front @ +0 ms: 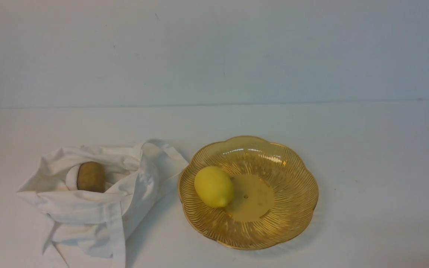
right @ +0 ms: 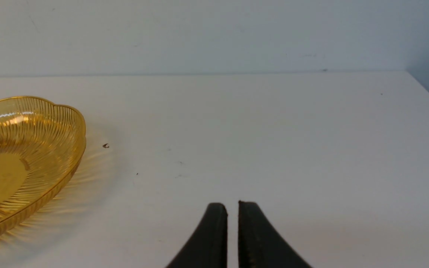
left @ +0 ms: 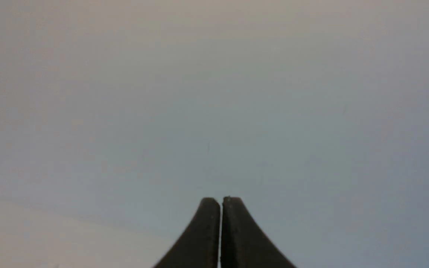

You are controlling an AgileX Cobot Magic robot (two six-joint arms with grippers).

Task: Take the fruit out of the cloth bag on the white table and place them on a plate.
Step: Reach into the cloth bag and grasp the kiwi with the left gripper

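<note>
On my front feed I count 1 kiwi (front: pixel 91 176), 1 lemon (front: pixel 213 186), 1 cloth bag (front: pixel 88 212) and 1 plate (front: pixel 296 208), all on the white table (front: pixel 367 149).

The kiwi sits in the open mouth of the bag, in the lower left of the frame, with white fabric folded around it. It is only slightly longer than wide, and its long axis runs roughly top to bottom in the frame. A pale rounded shape touches its left side; I cannot tell whether that is fabric or something else.

The lemon lies on the left part of the amber ribbed plate. Its long axis slants from upper left to lower right, and its nub points to the lower right. One strap of the bag loops toward the plate's left rim.

Neither arm shows on the front feed. On the left wrist feed, the left gripper (left: pixel 221 199) has its 2 fingers pressed together, holding nothing. On the right wrist feed, the right gripper (right: pixel 232 204) shows only a thin slit between its fingers and is empty. It hangs over bare table, with the plate (right: pixel 32 123) at the left edge of that frame.
</note>
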